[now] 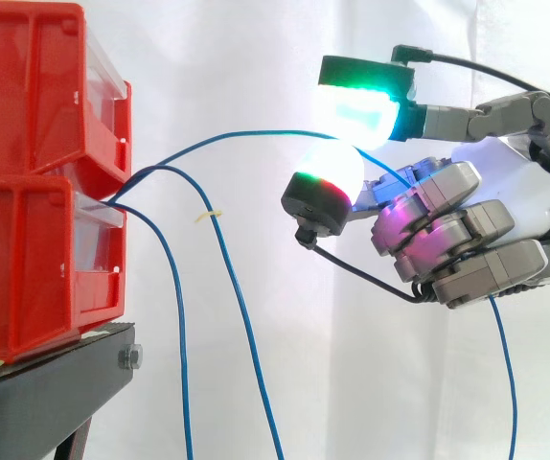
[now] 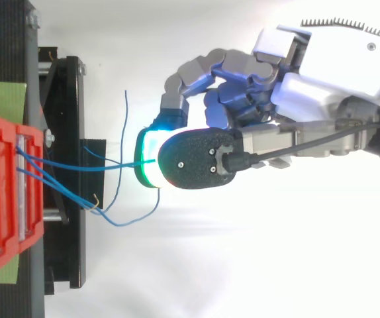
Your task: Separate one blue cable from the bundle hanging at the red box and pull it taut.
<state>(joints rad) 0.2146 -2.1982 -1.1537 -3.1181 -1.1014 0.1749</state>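
Currently: separation looks done, and the pull is the step in hand.

Side view: the hand point(image 1: 457, 235) is at 3 o'clock. The red bins point(image 1: 26, 105) are at 9 o'clock on the black stand point(image 1: 45, 383). Two glowing pads point(image 1: 356, 110) pinch one blue cable point(image 1: 241, 135), one pad above it and one below. The other fingers are curled in against the palm. That cable leaves the gap between the bins and rises in a shallow arc toward 3 o'clock. It passes between the pads, then drops toward 6 o'clock behind the hand. Two loose cables point(image 1: 246, 326) hang from the same gap toward 6 o'clock, well apart from the hand.

Top view: the held cable runs from the bins at 9 o'clock nearly straight to the pads. The others sag beside it.

Judgement: the arc means there is slack, so the cable is not yet taut. The next move calls for drawing the hand level toward 3 o'clock with the pinch firm. The risk is the thin cable slipping through the pads.
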